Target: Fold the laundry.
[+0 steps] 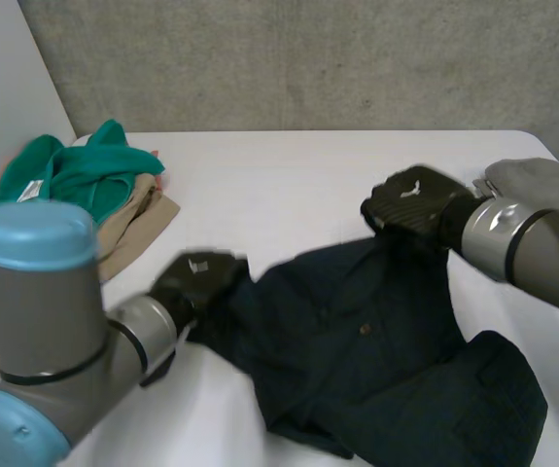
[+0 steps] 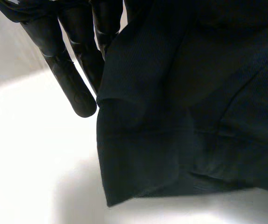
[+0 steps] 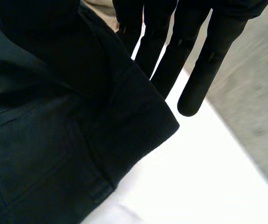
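Navy garment (image 1: 376, 350) (rumpled, one button); left hand (image 1: 196, 282) and right hand (image 1: 415, 204) pinch its edges, fingers (image 2: 65, 74) straight.

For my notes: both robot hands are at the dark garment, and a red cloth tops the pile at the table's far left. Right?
Not quite. In the head view the cloth topping the pile is green, not red. The left robot hand and right robot hand are at the dark garment.
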Controlling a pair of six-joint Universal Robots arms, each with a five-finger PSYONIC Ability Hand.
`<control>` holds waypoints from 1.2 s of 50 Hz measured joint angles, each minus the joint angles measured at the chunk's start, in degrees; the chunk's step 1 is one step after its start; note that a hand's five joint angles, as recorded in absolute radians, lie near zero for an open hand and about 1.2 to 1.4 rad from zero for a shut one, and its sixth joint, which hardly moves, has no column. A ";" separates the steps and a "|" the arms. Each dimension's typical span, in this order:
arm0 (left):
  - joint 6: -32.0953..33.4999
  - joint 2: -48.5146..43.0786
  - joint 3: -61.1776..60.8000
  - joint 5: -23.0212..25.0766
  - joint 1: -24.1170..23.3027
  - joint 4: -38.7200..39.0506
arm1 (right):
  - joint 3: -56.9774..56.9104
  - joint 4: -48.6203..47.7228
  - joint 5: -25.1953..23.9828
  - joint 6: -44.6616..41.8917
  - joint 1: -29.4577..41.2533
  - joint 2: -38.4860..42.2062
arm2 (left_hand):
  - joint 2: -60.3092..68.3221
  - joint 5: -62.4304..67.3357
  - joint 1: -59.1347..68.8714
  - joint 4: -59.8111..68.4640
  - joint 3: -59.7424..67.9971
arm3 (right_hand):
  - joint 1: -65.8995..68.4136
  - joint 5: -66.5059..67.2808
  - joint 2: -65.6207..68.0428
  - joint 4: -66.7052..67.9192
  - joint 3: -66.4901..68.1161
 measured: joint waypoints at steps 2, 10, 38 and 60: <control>0.19 5.27 1.34 -0.97 0.12 0.10 | -0.10 -0.02 0.87 -1.47 -0.01 -3.59 | 0.02 0.00 0.00 0.01 0.06 | 0.00 0.00 0.00 0.00 0.00; 2.35 21.12 8.23 -4.78 0.56 0.40 | -4.93 -0.21 3.49 -2.63 -0.09 -14.79 | 0.23 0.00 0.00 0.02 0.35 | 0.00 0.02 0.00 0.05 0.00; 21.80 -2.70 25.24 -6.43 1.43 1.78 | -23.70 4.58 10.70 -0.31 0.69 5.55 | 0.38 0.01 0.00 0.25 0.51 | 0.00 0.00 0.22 0.06 0.22; 27.23 -8.04 40.89 -9.13 4.41 24.76 | -71.87 0.47 23.29 15.16 1.04 27.97 | 0.44 0.01 0.00 0.44 0.60 | 0.00 0.01 0.24 0.19 0.23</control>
